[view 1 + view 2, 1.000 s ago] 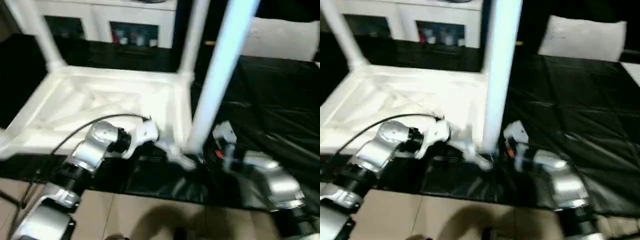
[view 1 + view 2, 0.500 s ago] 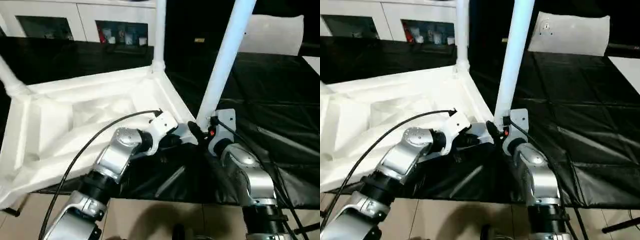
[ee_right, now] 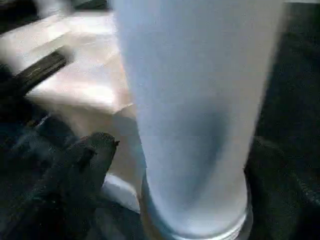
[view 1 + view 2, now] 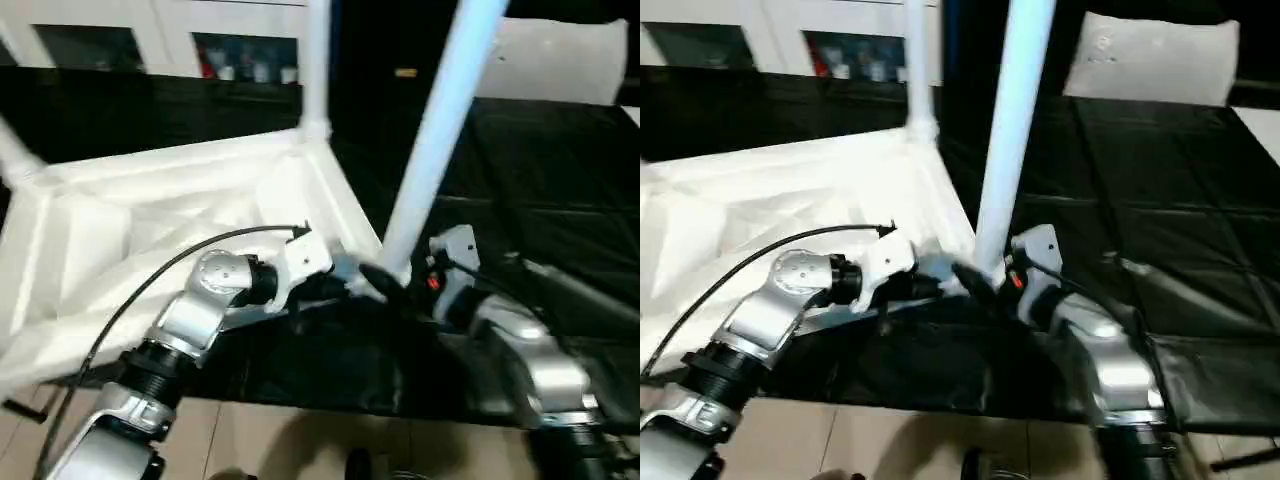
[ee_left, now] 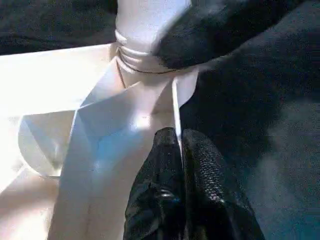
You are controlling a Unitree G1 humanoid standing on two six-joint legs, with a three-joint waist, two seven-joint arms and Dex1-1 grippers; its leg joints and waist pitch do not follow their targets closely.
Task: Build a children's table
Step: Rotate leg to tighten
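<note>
One leg [image 4: 440,130] upright, leaning right, in tabletop [image 4: 150,210] corner.

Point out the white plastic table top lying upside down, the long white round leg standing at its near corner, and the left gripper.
White plastic table top [image 4: 150,215], left eye view, ribbed underside.
Long white round leg [image 4: 1012,120], right eye view, mid-shaft.
Left gripper [image 5: 179,142], left wrist view, fingertips pinching the top's thin edge.

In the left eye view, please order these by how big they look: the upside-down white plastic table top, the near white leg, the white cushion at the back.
1. White plastic table top, largest.
2. Near white round leg.
3. White cushion, smallest, though it lies farther away, so its true size is unsure.
</note>
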